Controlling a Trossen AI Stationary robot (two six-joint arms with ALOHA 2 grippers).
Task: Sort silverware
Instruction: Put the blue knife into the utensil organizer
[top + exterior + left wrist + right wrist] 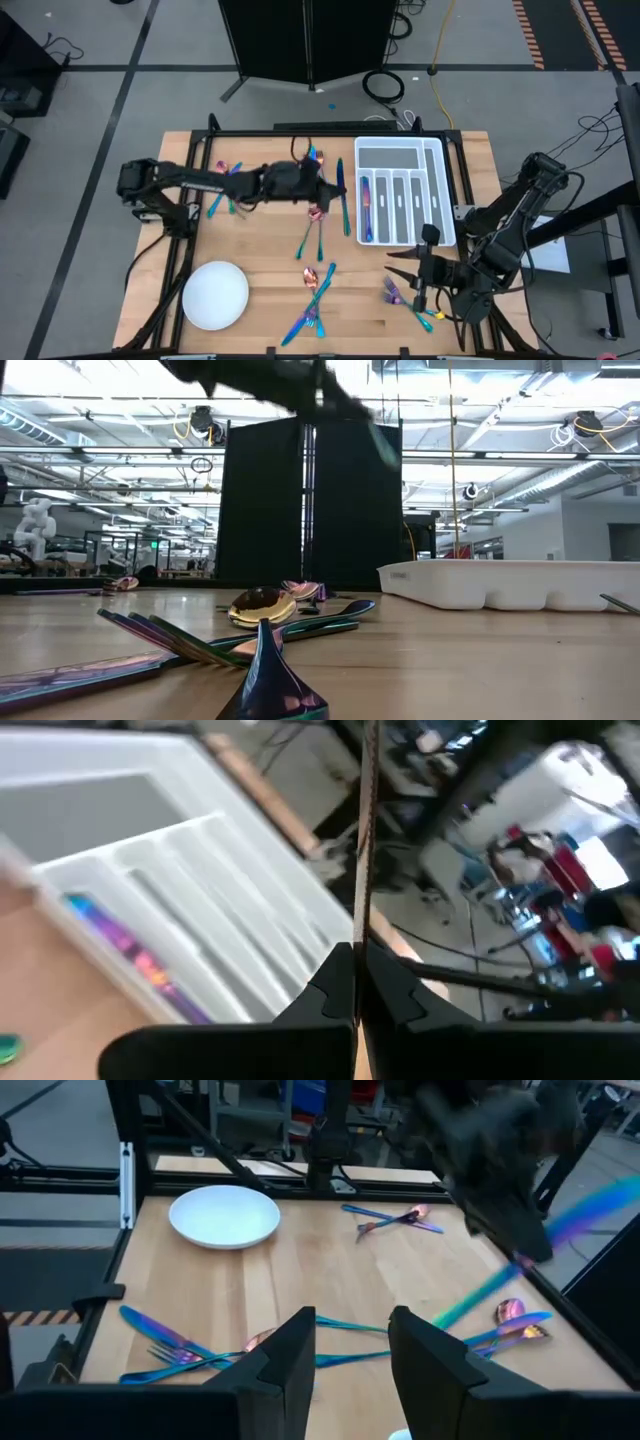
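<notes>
While the round white plate (215, 295) sits unused at the near left corner of the wooden table (260, 250), the left gripper (333, 188) reaches across the middle, clenched on a slim iridescent blue-and-teal piece of silverware (590, 1210). Seen edge-on from that wrist, it is too thin to tell knife from handle. More rainbow-metal forks and spoons (315, 240) lie loose below and behind this arm, in pink, purple and teal, crossing one another at odd angles.

Just to the right of the held piece stands the white divided plastic tray (440, 190), one purple-pink piece (366, 205) already lying in its leftmost slim slot. The held piece's long axis seems to run roughly along those slots, so I judge it needs only a short carry rightward and a lowering; the left arm is the nearer one for that.

Further right, the right gripper (408, 265) hovers near the tray's front edge, fingers apart and empty, a few small pieces (392, 291) beside it.
</notes>
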